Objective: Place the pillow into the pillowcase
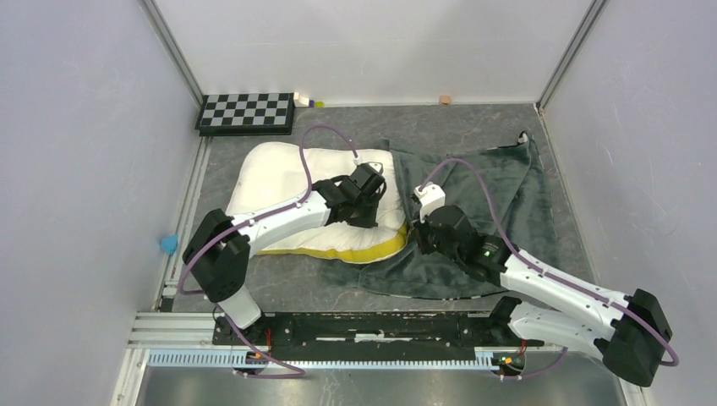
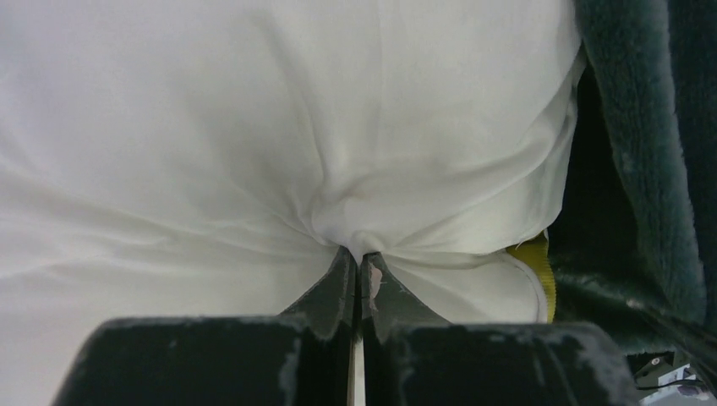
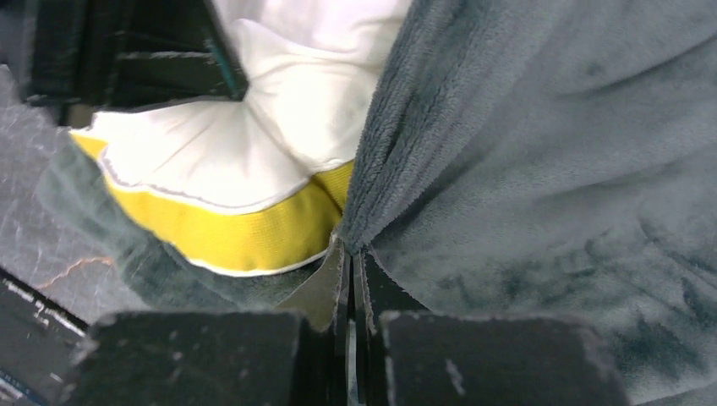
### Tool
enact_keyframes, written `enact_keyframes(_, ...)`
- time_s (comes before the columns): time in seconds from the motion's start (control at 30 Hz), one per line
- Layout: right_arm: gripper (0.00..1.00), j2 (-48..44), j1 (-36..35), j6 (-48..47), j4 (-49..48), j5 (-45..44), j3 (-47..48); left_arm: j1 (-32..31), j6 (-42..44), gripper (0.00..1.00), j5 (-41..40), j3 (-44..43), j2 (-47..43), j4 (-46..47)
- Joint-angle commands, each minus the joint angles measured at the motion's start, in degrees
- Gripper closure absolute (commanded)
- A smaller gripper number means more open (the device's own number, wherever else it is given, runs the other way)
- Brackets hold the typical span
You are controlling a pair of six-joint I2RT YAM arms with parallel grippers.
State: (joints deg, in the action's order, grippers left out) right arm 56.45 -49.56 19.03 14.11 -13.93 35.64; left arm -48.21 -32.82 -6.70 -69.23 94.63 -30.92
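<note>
Plush grey-green pillowcase point(image 1: 499, 182) lies at 3 o'clock, mouth facing 9. Cream pillow point(image 1: 275, 173) at 9 o'clock, corner at mouth. Left gripper point(image 2: 361, 264) pinches pillow fabric, probably to feed it in. Right gripper point(image 3: 351, 252) pinches pillowcase hem, probably to lift mouth open.

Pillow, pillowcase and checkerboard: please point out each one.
pillow point(image 1: 275, 179), top external view, white upper face.
pillowcase point(image 1: 520, 169), top external view, grey plush face.
checkerboard point(image 1: 247, 111), top external view, middle of board.

Checkerboard point(image 1: 246, 112) at far-left corner
</note>
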Motion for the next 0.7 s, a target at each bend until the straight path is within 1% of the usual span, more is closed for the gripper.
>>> enact_keyframes(0.0, 1.00, -3.10, -2.02, -2.12, 2.91, 4.66, 3.25, 0.98, -2.19, 0.98, 0.09, -2.58, 2.18, 6.22)
enact_keyframes(0.27, 1.00, -4.15, -2.10, -4.70, 3.23, 11.32, 6.16, 0.88, -3.96, 0.98, 0.54, -1.62, 6.74, 7.90)
enact_keyframes(0.53, 1.00, -2.16, -2.18, -1.96, -4.12, 21.86, 8.73, 0.22, -10.66, 0.98, -3.52, 4.94, 8.03, 12.28)
enact_keyframes(0.6, 1.00, -0.79, -2.13, -1.45, -5.76, 22.35, 7.28, -0.16, -12.59, 0.98, -4.24, 5.97, 7.91, 13.35)
enact_keyframes(0.67, 1.00, 1.05, -2.12, -0.94, -5.90, 21.03, 5.19, -0.68, -13.64, 0.98, -4.92, 6.30, 6.90, 14.01)
